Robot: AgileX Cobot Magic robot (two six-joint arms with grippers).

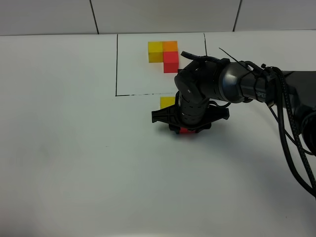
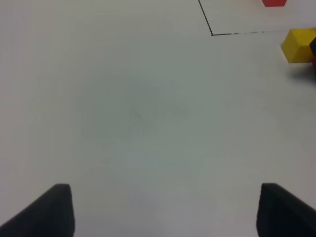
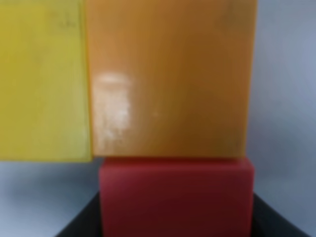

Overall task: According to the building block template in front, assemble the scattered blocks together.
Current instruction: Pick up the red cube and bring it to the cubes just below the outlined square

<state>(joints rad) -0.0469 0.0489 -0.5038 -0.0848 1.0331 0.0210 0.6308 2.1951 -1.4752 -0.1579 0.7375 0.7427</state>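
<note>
step: seating the last cube – right gripper (image 1: 186,129) fingers clamped on red block (image 3: 176,195), pressed against orange block (image 3: 170,79) with yellow block (image 3: 43,79) beside it, on table (image 1: 74,163) just below template (image 1: 164,54) | left gripper (image 2: 165,210) fingers wide apart, holding nothing | next: release – likely check L-shape matches.
</note>
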